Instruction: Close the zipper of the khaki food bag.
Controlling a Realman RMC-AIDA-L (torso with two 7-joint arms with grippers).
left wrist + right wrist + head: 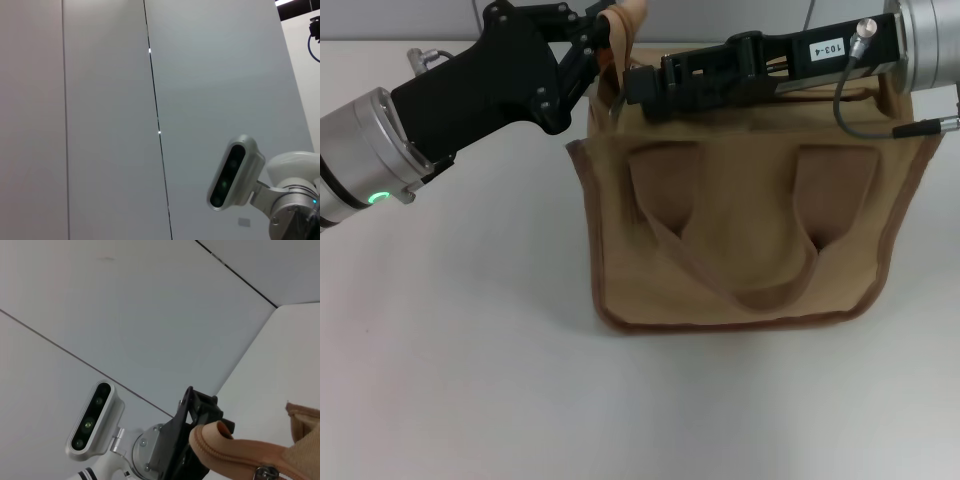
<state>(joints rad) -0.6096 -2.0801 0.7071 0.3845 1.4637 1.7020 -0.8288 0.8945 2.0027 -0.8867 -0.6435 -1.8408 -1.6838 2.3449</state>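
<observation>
The khaki food bag (740,230) stands upright on the white table, its near handle (740,290) hanging down the front. My left gripper (610,40) is at the bag's top left end, shut on the khaki end tab (625,15) and holding it up. My right gripper (642,85) reaches in from the right along the bag's top, ending at that same left end. In the right wrist view the zipper (240,452) runs along the tab, with its silver slider (265,472) close to the left gripper (200,415). In the head view the arm hides the zipper.
The white table (470,380) spreads in front of and left of the bag. The left wrist view shows only a grey wall (100,120) and my right wrist camera (232,172).
</observation>
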